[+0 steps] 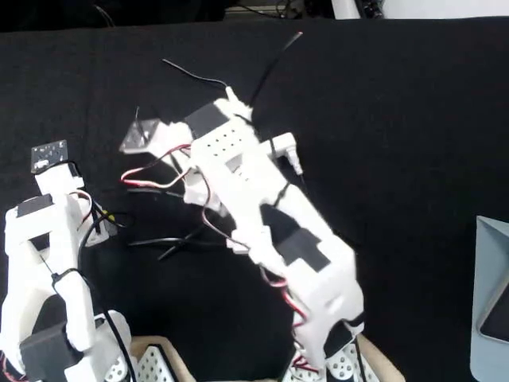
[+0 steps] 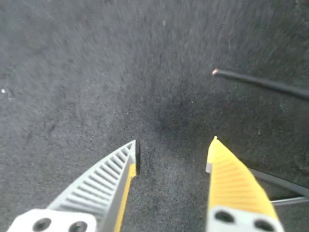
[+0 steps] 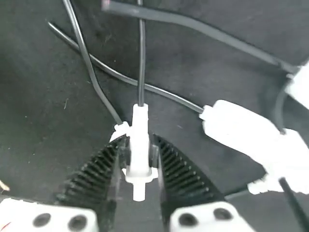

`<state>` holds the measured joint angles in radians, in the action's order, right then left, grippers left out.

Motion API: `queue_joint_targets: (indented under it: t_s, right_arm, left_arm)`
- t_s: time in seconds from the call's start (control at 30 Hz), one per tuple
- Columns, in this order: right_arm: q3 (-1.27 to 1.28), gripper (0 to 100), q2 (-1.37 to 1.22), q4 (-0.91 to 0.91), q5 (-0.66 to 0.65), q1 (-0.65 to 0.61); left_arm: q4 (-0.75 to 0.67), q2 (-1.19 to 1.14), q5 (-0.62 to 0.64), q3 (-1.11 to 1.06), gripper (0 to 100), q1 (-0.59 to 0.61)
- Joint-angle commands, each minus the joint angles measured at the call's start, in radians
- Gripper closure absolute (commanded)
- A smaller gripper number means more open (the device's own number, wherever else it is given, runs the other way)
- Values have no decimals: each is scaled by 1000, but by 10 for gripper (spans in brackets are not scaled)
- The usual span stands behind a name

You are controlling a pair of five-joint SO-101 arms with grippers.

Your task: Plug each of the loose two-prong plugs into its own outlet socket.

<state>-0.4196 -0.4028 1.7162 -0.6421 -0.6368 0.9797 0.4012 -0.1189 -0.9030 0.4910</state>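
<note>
A white plug (image 3: 140, 121) is pinched in the right end effector (image 3: 139, 145). Its black ribbed fingers (image 3: 181, 169) are pressed onto the plug's body from both sides. The plug's cable (image 3: 141, 58) runs straight out past the fingertips, and a short stub end points back toward the wrist. A second plug (image 3: 231, 125), also white, lies on the black desk (image 3: 43, 121) just beside the fingers and does not touch them. Its thin lead (image 3: 101, 65) passes behind the held plug's cable.

The right wrist view gives the grip; the high view gives the layout. There the right arm (image 1: 270, 231) stretches from bottom centre up toward the upper middle of the frame. The second plug sits just right of that arm, and black leads curl toward the top.

The left end effector (image 2: 174, 145) has one grey and one yellow finger, spread wide over bare desk and holding nothing. A loose cable (image 2: 260, 82) with a reddish tip lies past the yellow finger. In the high view the left arm (image 1: 40, 263) stands at lower left, well apart from both plugs.
</note>
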Motion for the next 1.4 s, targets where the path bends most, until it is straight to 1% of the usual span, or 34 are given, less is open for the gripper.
queue_joint_targets:
  t_s: [0.0, 0.17, 0.27, 0.43, 0.57, 0.73, 0.87, 1.03, 1.27, 1.37]
  right_arm:
    - [-54, 987, 145, 31, 23, 41]
    - [-54, 987, 252, 31, 157, 101]
    - [-21, 987, 331, 23, 238, 107]
    - [96, 987, 501, -37, 325, 104]
    - [251, 987, 670, -147, 393, 103]
    - [544, 987, 905, -361, 485, 89]
    - [792, 987, 1129, -549, 522, 11]
    - [1046, 987, 1339, -732, 526, -80]
    - [1208, 987, 1417, -825, 526, -115]
    - [1242, 987, 1417, -867, 526, -115]
  left_arm:
    - [-8, 32, 11, 35, 764, 5]
    - [0, 34, 12, 107, 765, 4]
    - [2, 34, 14, 153, 765, 4]
    - [126, 84, 32, 251, 765, -19]
    - [161, 222, 97, 262, 762, -71]
    - [160, 339, 204, 262, 761, -168]
    - [158, 348, 245, 268, 761, -269]
    - [166, 359, 245, 271, 761, -355]
    - [167, 367, 245, 272, 761, -437]
    - [170, 430, 245, 257, 761, -472]
